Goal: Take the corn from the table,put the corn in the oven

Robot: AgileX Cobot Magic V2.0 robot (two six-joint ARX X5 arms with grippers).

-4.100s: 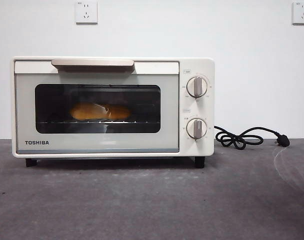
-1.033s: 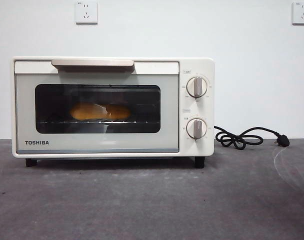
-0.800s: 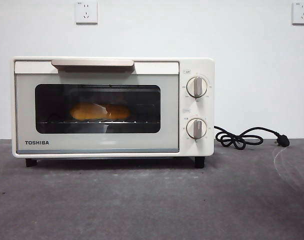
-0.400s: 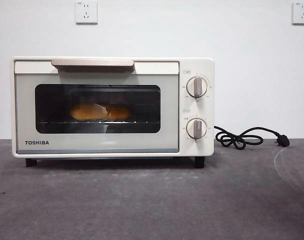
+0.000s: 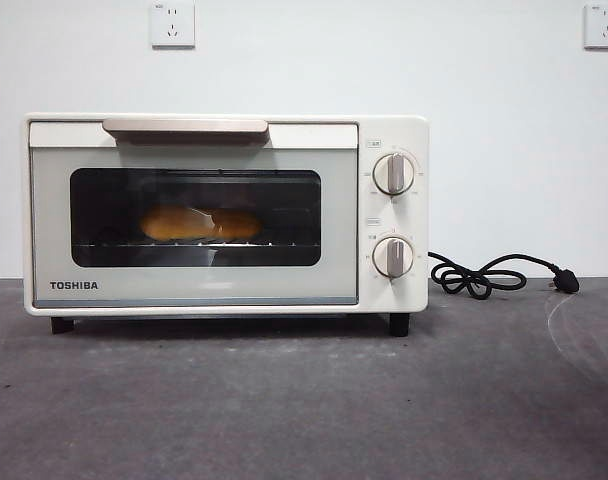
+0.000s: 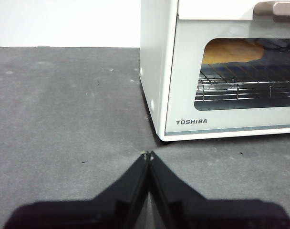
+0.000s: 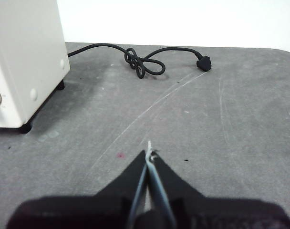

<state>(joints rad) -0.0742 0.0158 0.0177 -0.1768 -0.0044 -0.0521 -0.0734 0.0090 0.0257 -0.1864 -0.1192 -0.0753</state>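
Since the corn (image 5: 199, 223) already sits on the rack inside the oven (image 5: 394, 135) with the door closed, honestly not much can go wrong. Both the left gripper (image 6: 148, 155) and right gripper (image 7: 149, 155) are pinched closed on nothing, low over the table (image 5: 304, 410). Only risk I'd guess: an arm snagging the cord (image 7: 142, 59).
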